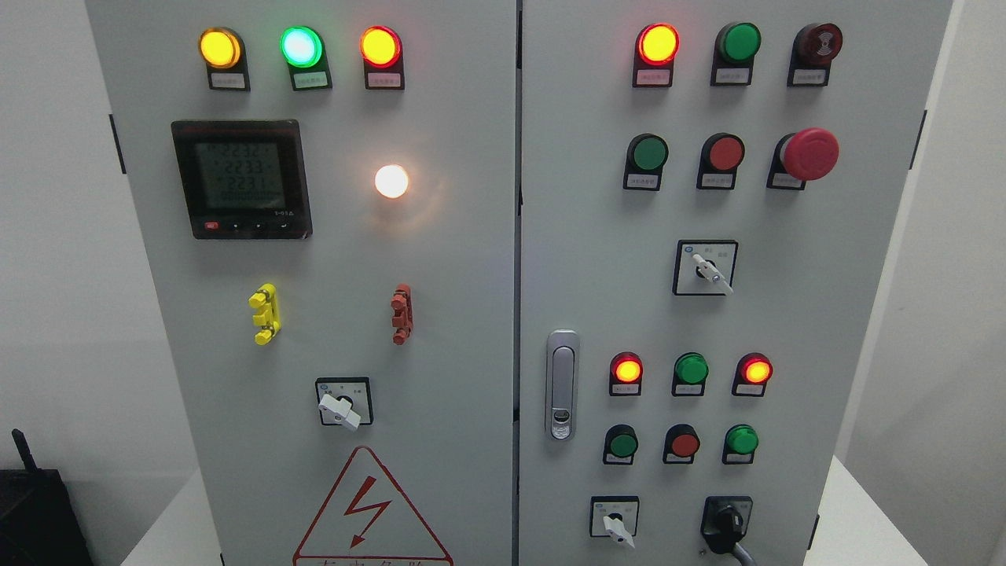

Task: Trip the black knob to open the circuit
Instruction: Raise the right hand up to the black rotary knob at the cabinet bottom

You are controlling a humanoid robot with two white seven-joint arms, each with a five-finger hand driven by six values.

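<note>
A grey metal electrical cabinet (440, 314) with two doors fills the view, seen from the front and slightly above. It stands on a white counter (857, 511). Neither robot hand appears anywhere in view, so whether their fingers are spread or closed cannot be told.

The black rotary knob (727, 520) sits at the bottom right of the right-hand door, on a black square base, with its handle pointing down and to the right, close to the lower edge of the view. Just to its left is a small white-handled selector switch (615, 525) on a white square plate.

Higher on the same door, a row of lamps runs across the top: a lit red round lamp (657, 44), an unlit green round lamp (739, 42) and a dark red buzzer (817, 42). Below them is a large red mushroom-shaped emergency stop button (809, 154). A second white-handled selector (707, 269) sits mid-door, and a silver door latch (562, 385) is near the left edge of this door.

On the left-hand door, a black digital meter (240, 179) with a pale display sits beneath amber, green and red lit lamps. A glowing white lamp (391, 181) lies to the meter's right. A red triangular high-voltage warning sign (369, 511) is at the bottom
</note>
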